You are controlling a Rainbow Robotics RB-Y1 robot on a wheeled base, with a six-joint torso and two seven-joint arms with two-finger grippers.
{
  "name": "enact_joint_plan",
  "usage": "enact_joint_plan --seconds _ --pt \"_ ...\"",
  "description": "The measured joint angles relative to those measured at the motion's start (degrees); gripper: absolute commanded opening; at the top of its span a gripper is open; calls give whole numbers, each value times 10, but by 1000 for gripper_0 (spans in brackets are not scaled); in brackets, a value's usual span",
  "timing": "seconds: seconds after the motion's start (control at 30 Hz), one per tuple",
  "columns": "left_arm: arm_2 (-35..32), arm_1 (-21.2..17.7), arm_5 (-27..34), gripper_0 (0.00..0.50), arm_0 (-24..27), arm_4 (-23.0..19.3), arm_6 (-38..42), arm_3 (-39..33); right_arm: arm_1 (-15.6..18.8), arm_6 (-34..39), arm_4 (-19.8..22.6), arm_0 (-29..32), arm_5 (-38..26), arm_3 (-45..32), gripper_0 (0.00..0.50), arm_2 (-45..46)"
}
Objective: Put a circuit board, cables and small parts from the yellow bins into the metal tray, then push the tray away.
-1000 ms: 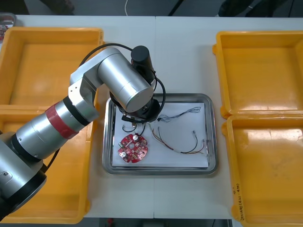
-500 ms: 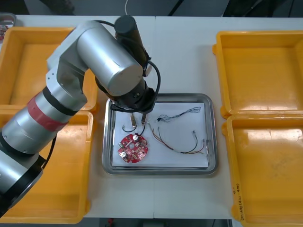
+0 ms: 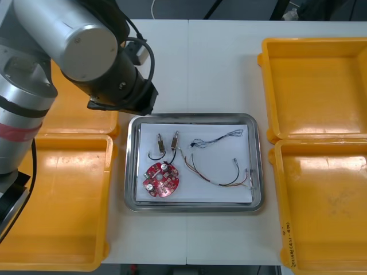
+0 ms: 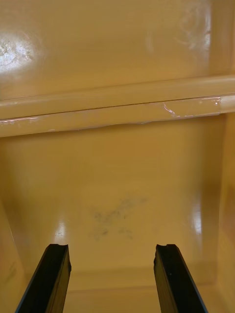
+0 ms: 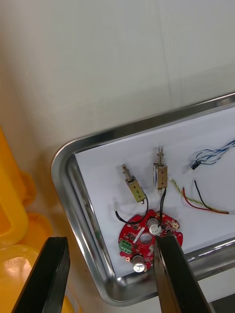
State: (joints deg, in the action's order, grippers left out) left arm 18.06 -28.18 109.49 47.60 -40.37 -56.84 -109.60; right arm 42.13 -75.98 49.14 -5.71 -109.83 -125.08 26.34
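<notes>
Metal tray (image 3: pixel 195 117): circuit board (image 3: pixel 161 180), cables (image 3: pixel 221 172), small metal parts (image 3: pixel 167 143) inside; loading seems done
Left gripper (image 5: pixel 111 242): spread, empty; near tray's corner
Right gripper (image 4: pixel 112 247): spread, empty; over yellow bin (image 4: pixel 117 171)
Remaining: push tray away

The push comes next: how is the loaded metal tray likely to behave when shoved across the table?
The metal tray looks rigid and lies flat on the smooth table, so it should probably slide whole, not tip. Its raised rim likely keeps the circuit board and loose cables inside, though they may shift. The open left gripper hovers nearby.
</notes>
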Motion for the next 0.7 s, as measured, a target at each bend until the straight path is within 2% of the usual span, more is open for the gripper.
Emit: enact_joint_plan --seconds 0.2,0.7 --pt "-49 -33 1 500 -9 -20 0 -12 0 0 0 0 0 0 500 0" --pt "-171 -125 1 500 -127 -64 0 -70 0 0 0 0 0 0 500 0"
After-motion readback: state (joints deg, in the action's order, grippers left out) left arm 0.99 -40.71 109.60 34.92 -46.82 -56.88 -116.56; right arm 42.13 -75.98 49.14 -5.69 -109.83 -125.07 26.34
